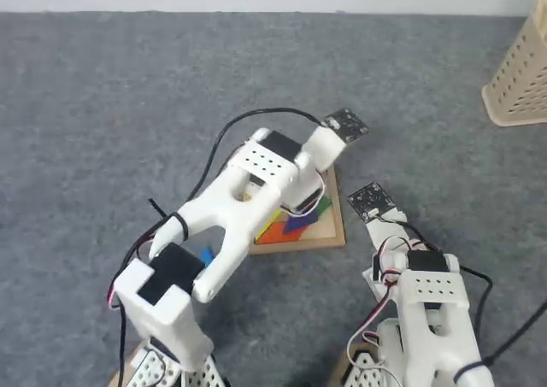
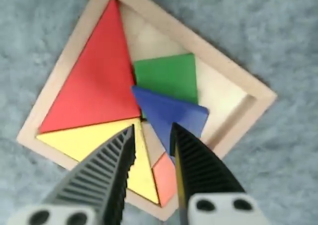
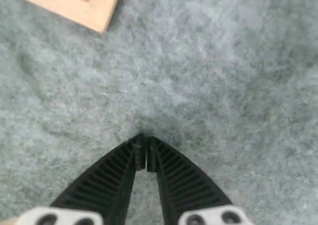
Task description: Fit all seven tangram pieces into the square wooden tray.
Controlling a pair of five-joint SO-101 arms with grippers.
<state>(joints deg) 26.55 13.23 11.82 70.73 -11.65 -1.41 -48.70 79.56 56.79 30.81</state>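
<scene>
The square wooden tray point(image 2: 233, 76) holds a large red triangle point(image 2: 94, 86), a yellow triangle point(image 2: 87, 140), a green square point(image 2: 166, 76) and an orange piece point(image 2: 166, 178). A dark blue triangle point(image 2: 174, 113) lies tilted in the middle, its edge against the green square. My left gripper point(image 2: 153, 130) hangs open just above it, one finger point(image 2: 191, 155) over the triangle's corner, the other above the yellow piece. In the high view the left arm point(image 1: 256, 190) covers most of the tray point(image 1: 333, 233). My right gripper point(image 3: 145, 148) is shut over bare carpet beside a tray corner point(image 3: 94, 14).
Grey carpet covers the whole table. A small light blue thing point(image 1: 205, 255) peeks out under the left arm, off the tray. A beige perforated container point(image 1: 521, 71) stands at the far right. The right arm point(image 1: 427, 301) sits at the near right.
</scene>
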